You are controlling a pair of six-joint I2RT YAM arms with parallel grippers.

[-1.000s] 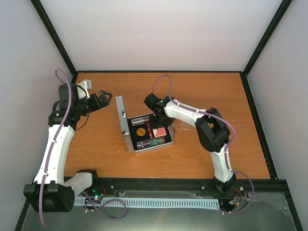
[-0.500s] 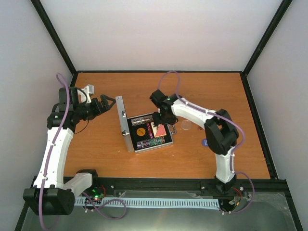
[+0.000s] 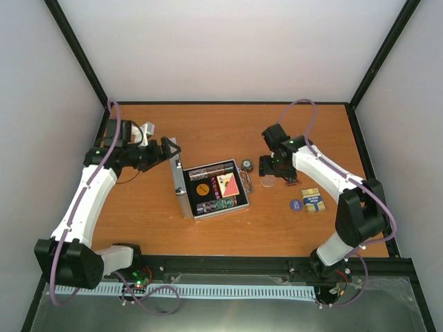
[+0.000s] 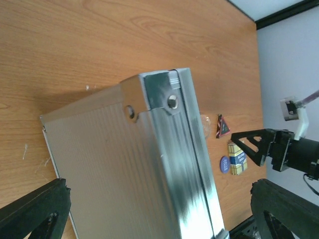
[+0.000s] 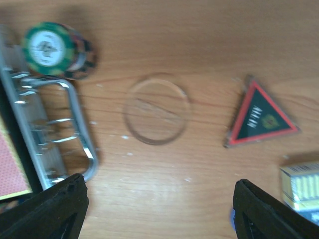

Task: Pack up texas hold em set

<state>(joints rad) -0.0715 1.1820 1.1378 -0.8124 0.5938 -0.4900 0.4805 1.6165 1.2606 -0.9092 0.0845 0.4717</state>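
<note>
The silver case [image 3: 212, 189] lies open in the middle of the table, its lid [image 3: 176, 174] standing upright on the left. Chips and a red deck [image 3: 229, 185] sit in the black lining. My left gripper [image 3: 168, 149] is open at the lid's top far corner, and the lid's ribbed outer face [image 4: 124, 164] fills the space between its fingers [image 4: 35, 211]. My right gripper [image 5: 159, 209] hangs open over bare table beside the case handle [image 5: 70, 127], holding nothing. A clear round disc [image 5: 157, 115], a triangular button [image 5: 259, 119] and a chip stack [image 5: 55, 50] lie just ahead of it.
A yellow and blue deck [image 3: 313, 201] and a round blue button [image 3: 295, 205] lie on the table to the right of the case. Black frame rails and white walls enclose the table. Bare wood lies behind and in front of the case.
My right gripper has opened and swung right, from over the case's red deck to the table beside the handle. My left gripper has moved right, up to the lid.
</note>
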